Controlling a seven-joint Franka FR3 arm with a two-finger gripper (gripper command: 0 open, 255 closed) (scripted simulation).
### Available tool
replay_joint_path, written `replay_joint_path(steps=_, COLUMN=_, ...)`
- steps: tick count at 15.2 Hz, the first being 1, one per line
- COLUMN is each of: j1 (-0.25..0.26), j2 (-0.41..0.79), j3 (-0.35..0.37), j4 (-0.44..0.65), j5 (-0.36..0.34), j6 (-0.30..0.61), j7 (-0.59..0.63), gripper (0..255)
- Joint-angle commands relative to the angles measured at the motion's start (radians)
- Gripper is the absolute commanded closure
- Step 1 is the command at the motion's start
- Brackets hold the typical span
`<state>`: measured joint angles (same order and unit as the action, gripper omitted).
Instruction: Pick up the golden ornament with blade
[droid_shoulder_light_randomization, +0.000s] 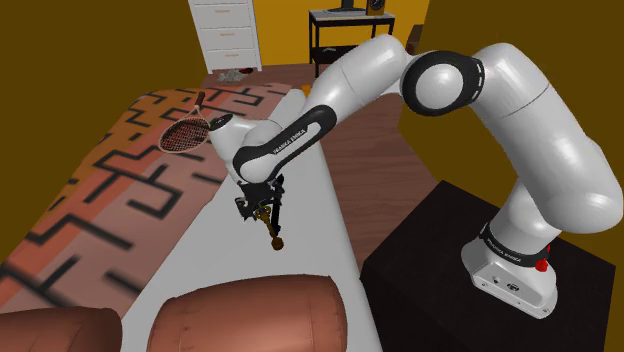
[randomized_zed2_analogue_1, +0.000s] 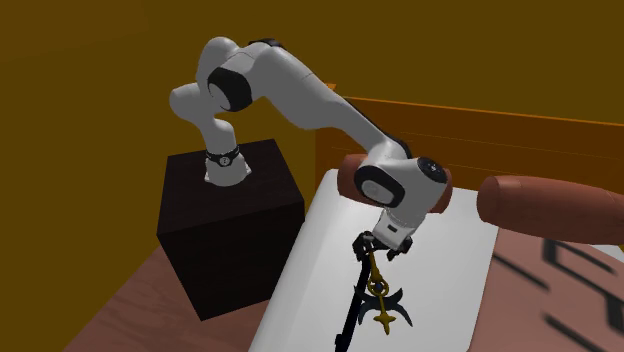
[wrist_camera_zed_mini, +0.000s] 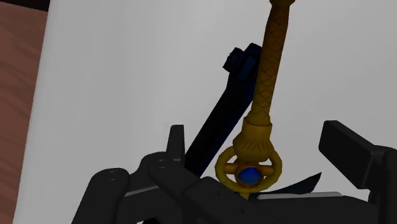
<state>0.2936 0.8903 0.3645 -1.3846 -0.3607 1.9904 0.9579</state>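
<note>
The golden ornament (droid_shoulder_light_randomization: 272, 232) has a scaled gold handle, a ring with a blue gem and a dark crescent blade. It lies under my open black gripper (droid_shoulder_light_randomization: 262, 210) on the white bed sheet (droid_shoulder_light_randomization: 230, 260), handle end pointing toward the pillows. In the second exterior view the ornament (randomized_zed2_analogue_1: 381, 300) lies below the gripper (randomized_zed2_analogue_1: 375, 252) with a long dark object on the sheet beside it. In the wrist view the gripper (wrist_camera_zed_mini: 259, 145) is open around the ornament (wrist_camera_zed_mini: 267, 76) at its ring and blade end, and the handle runs away from the fingers.
Two brown pillows (droid_shoulder_light_randomization: 250, 315) lie at the bed's near end. A racket (droid_shoulder_light_randomization: 185, 130) rests on the patterned cover (droid_shoulder_light_randomization: 110, 190) at the shoulder view's left. A white dresser (droid_shoulder_light_randomization: 225, 30) and a dark table (droid_shoulder_light_randomization: 350, 25) stand behind. The black stand (droid_shoulder_light_randomization: 450, 290) is beside the bed.
</note>
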Motion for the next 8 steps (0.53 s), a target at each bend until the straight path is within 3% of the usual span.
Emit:
replay_joint_path(steps=1, j1=0.021, j2=0.059, j3=-0.01, j4=0.08, j5=-0.003, j6=-0.021, j7=0.003, gripper=0)
replay_joint_path(steps=8, j1=0.033, j2=0.132, j3=-0.026, j4=0.106, j5=-0.018, j6=0.027, j7=0.008, gripper=0)
